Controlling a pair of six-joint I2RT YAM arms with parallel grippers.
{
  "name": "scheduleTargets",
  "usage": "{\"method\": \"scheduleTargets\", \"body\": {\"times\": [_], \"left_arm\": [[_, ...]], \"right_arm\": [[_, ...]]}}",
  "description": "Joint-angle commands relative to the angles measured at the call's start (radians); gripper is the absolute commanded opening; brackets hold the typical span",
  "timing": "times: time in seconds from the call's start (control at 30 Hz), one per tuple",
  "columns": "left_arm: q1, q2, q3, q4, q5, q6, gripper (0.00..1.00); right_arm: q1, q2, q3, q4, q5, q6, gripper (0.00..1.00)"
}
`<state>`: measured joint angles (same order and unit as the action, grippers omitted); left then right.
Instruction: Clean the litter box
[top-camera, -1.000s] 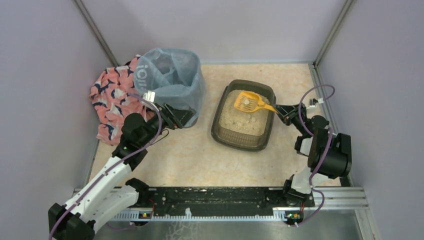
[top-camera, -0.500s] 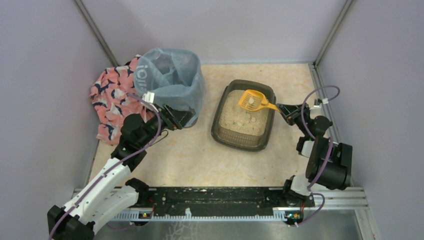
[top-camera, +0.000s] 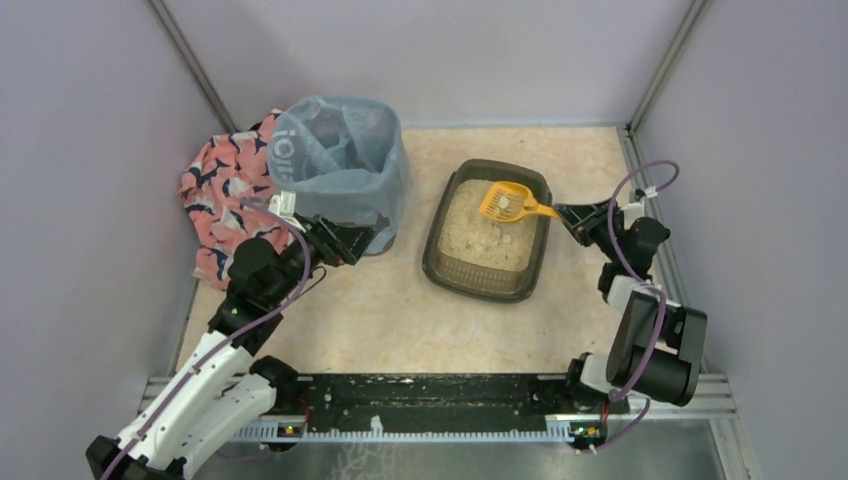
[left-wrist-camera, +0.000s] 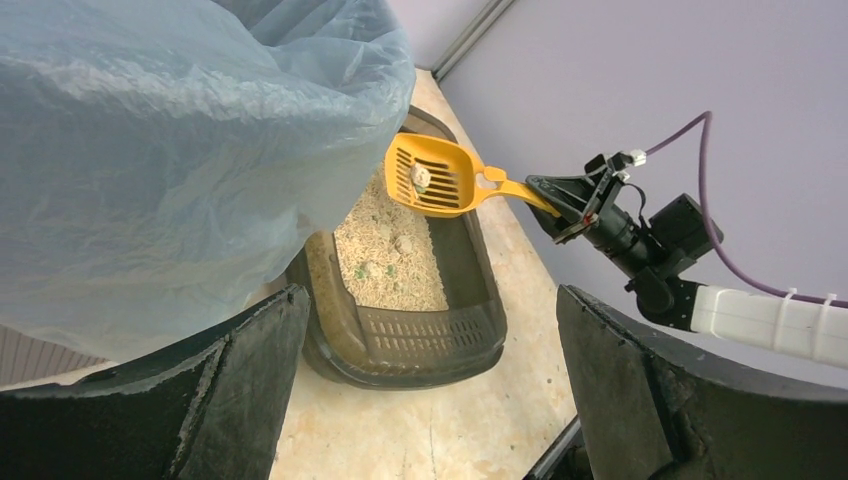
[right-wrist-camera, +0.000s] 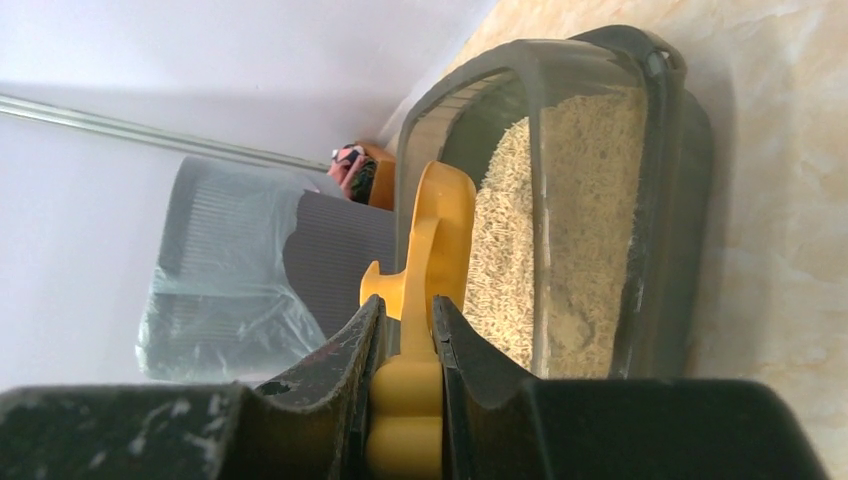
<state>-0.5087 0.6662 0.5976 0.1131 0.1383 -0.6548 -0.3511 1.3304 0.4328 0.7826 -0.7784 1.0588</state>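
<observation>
Nearest you, on your left side, the left end effector (top-camera: 352, 241) is released, with its jaws spread wide. It sits high over the counter (top-camera: 400, 320), just at the near wall of the bin (top-camera: 340, 160); you cannot tell from these views whether it touches that wall. On your right, the right end effector (top-camera: 570, 218) is clenched on the handle of the yellow scoop (top-camera: 497, 205), and the right wrist view shows both fingers pressed flat against the handle. Between the two arms the litter box (top-camera: 480, 283) rests flat on the counter right of centre. It is just beside the bin and apart from it, with beige litter spread across its floor and a few pale lumps lying on top. The scoop's slotted head hangs above the far right part of the litter box, lifted clear of the litter, with its handle crossing the right rim. One pale clump (left-wrist-camera: 421, 177) sits in the head. Farther back on the left, the bin is lined with a light blue bag and stands upright with its mouth open. Behind it and to its left, a pink patterned cloth (top-camera: 220, 190) lies crumpled against the left wall.
</observation>
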Motion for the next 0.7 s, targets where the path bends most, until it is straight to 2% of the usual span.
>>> {"method": "scheduleTargets", "body": {"times": [0.0, 0.17, 0.3, 0.37, 0.5, 0.67], "left_arm": [[-0.004, -0.028, 0.049, -0.047, -0.033, 0.036, 0.99], [-0.003, -0.029, 0.2, -0.177, -0.144, 0.099, 0.99], [-0.003, 0.072, 0.45, -0.365, -0.224, 0.191, 0.99], [-0.003, 0.098, 0.512, -0.405, -0.255, 0.217, 0.99], [-0.004, 0.081, 0.501, -0.397, -0.283, 0.224, 0.99], [-0.002, 0.041, 0.448, -0.402, -0.301, 0.199, 0.99]], "right_arm": [[-0.009, -0.072, 0.019, 0.083, -0.048, 0.097, 0.0], [0.019, -0.191, 0.189, -0.309, -0.019, -0.105, 0.0], [0.029, -0.219, 0.213, -0.287, -0.032, -0.031, 0.0], [0.052, -0.233, 0.25, -0.314, -0.022, -0.01, 0.0], [0.131, -0.217, 0.39, -0.429, -0.013, 0.002, 0.0], [0.199, -0.178, 0.546, -0.448, -0.014, 0.077, 0.0]]}}
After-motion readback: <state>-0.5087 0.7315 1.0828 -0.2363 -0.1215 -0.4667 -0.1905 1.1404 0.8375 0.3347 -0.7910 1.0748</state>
